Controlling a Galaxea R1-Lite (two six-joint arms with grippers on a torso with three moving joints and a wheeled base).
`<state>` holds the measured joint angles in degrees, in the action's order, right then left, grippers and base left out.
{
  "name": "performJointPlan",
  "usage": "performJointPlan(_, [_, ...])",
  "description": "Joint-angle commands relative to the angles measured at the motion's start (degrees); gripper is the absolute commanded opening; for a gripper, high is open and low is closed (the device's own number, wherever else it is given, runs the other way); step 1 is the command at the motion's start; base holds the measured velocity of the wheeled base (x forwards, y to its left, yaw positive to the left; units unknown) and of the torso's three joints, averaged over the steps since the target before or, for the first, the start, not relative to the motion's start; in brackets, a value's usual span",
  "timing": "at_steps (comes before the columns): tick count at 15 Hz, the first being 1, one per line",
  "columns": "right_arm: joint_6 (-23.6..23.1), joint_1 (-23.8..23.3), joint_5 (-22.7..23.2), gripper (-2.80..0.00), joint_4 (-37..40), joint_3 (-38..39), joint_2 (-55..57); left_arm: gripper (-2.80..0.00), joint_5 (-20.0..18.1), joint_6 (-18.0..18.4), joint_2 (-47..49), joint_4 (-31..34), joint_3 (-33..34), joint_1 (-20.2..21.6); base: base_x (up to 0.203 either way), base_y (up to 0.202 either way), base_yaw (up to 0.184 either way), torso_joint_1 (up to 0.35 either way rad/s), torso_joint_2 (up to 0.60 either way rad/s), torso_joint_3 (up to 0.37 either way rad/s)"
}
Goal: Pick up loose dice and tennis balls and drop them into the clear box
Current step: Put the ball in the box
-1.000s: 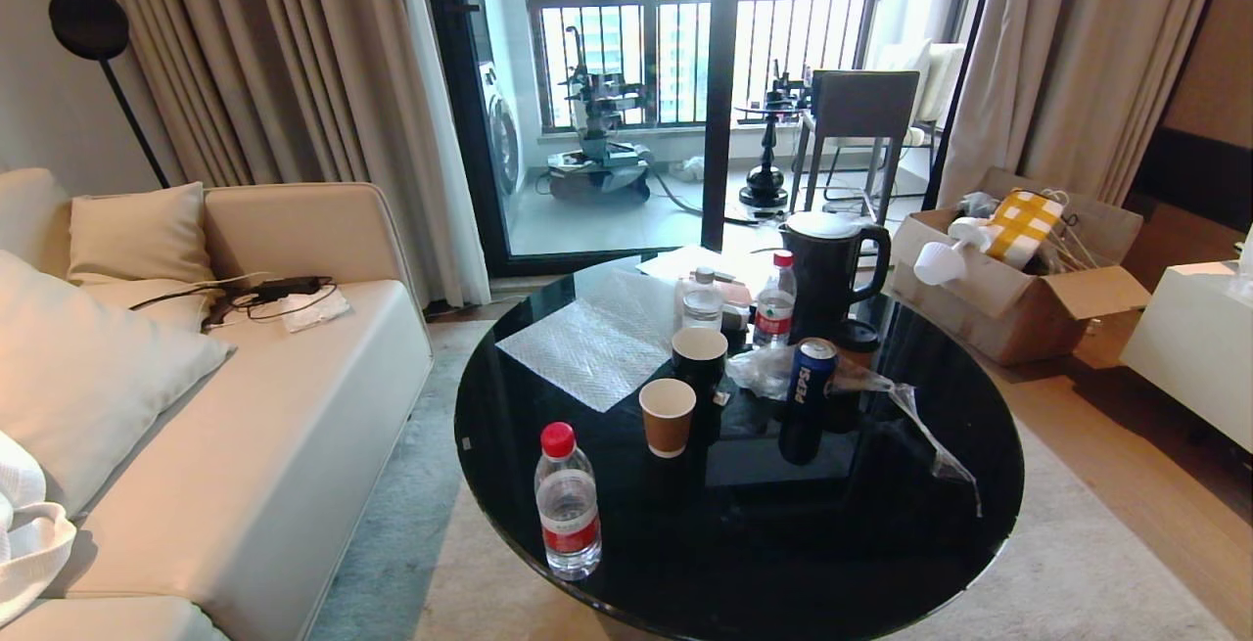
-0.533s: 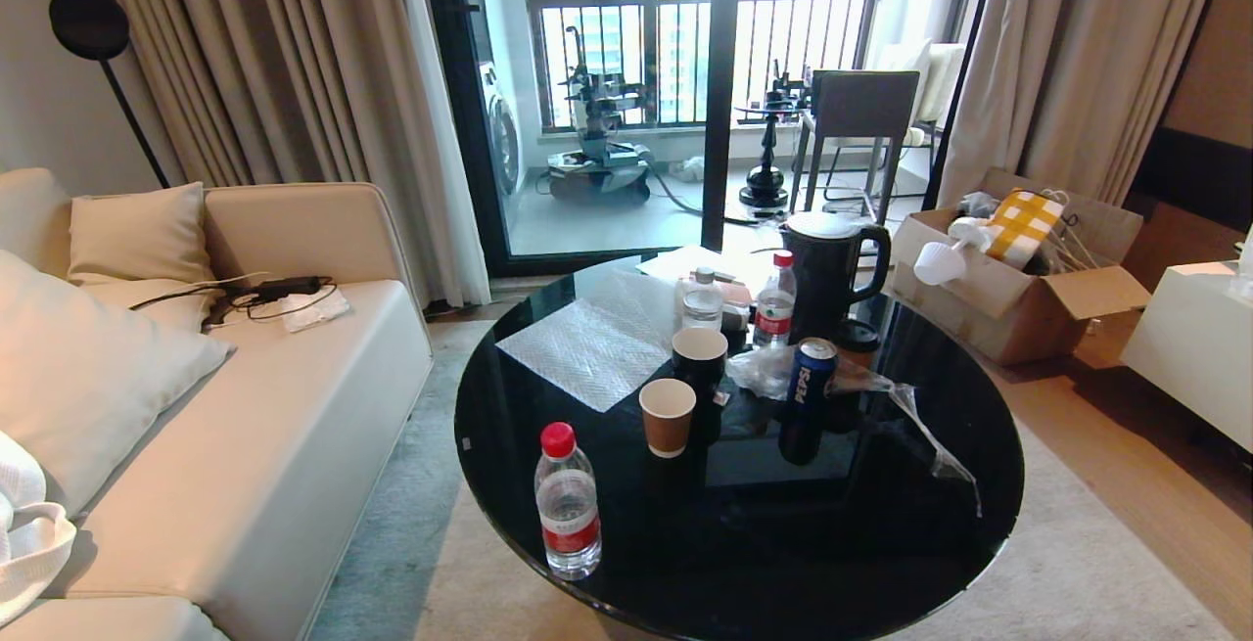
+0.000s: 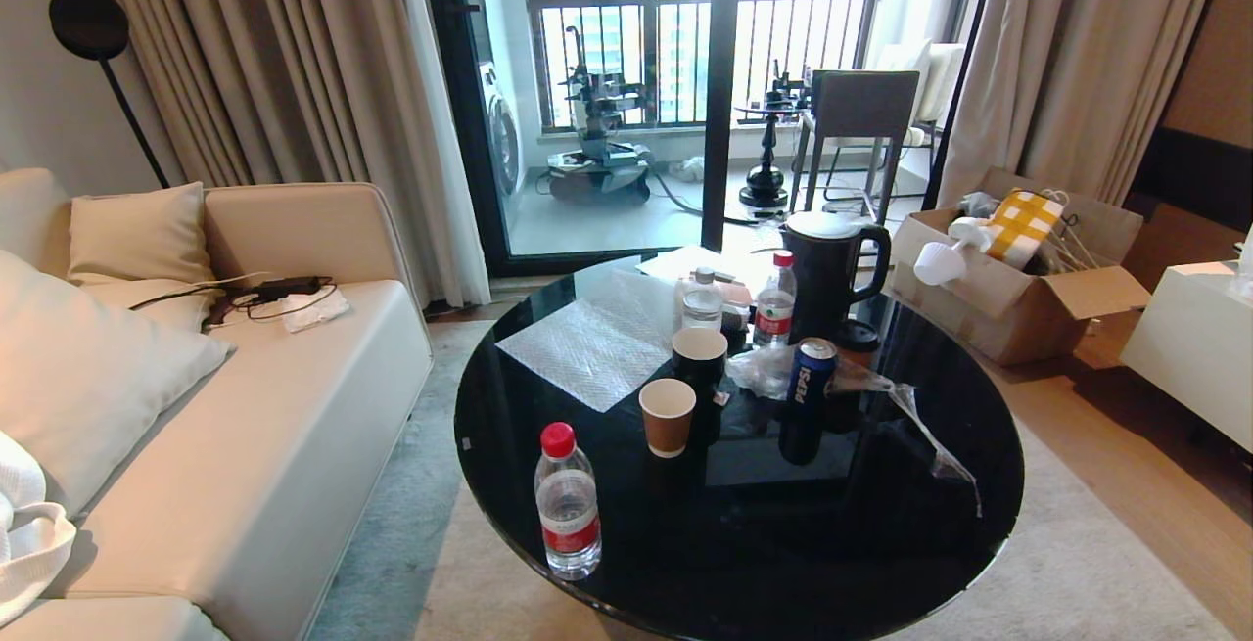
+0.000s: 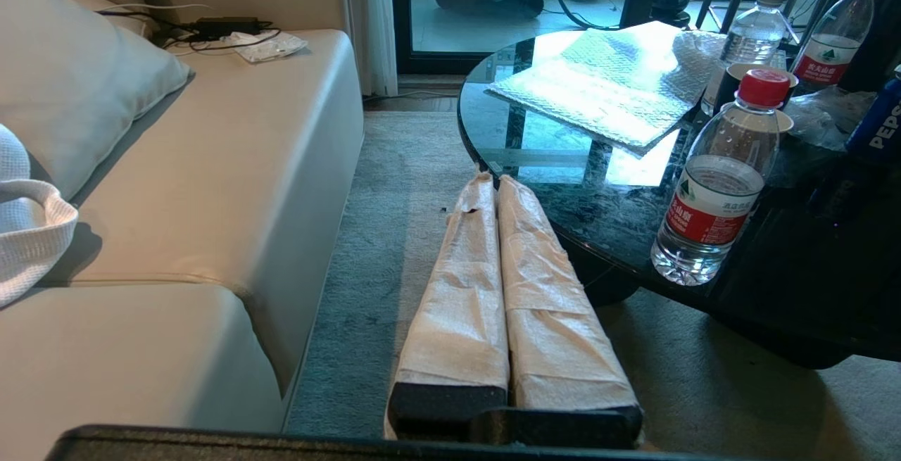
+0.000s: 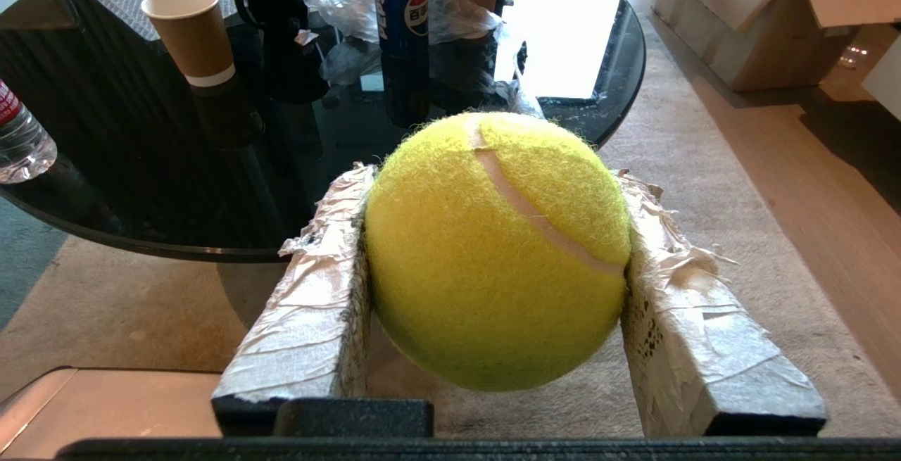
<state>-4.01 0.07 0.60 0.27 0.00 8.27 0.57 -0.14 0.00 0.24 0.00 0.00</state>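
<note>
Low in the right wrist frame, before the black round table (image 5: 105, 186), a tennis ball (image 5: 496, 250) is pinched by the right gripper (image 5: 493, 193), the left gripper (image 4: 496, 186) pressed together, and, no clear box being visible, a misplaced drop is risked.

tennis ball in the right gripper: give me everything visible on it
The tennis ball is fuzzy yellow-green felt with a pale curved seam running across its upper face. It looks whole and round, with no visible damage. It sits clamped between the two tape-wrapped fingers of the right gripper, one pressing each side, its top bulging past the fingertips. Nothing else touches it; it hangs above the beige rug, just short of the round black table's edge. It shows only in the right wrist view.
</note>
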Motion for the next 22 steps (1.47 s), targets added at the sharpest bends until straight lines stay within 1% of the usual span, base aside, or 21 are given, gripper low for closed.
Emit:
performJointPlan(1, [0.0, 0.0, 0.0, -2.8, 0.0, 0.2, 0.2, -2.8, 0.0, 0.0, 0.0, 0.0, 0.0, 0.0, 0.0, 0.0, 0.0, 0.0, 0.0, 0.0])
performJointPlan(3, [0.0, 0.0, 0.0, -2.8, 0.0, 0.2, 0.2, -2.8, 0.0, -0.2, 0.0, 0.1, 0.0, 0.0, 0.0, 0.0, 0.0, 0.0, 0.0, 0.0])
performJointPlan(5, [0.0, 0.0, 0.0, -2.8, 0.0, 0.2, 0.2, -2.8, 0.0, -0.2, 0.0, 0.0, 0.0, 0.0, -0.105, 0.0, 0.002, 0.0, 0.0, 0.0])
performJointPlan(22, [0.0, 0.0, 0.0, -2.8, 0.0, 0.2, 0.2, -2.8, 0.0, -0.3, 0.0, 0.1, 0.0, 0.0, -0.183, 0.0, -0.001, 0.002, 0.0, 0.002])
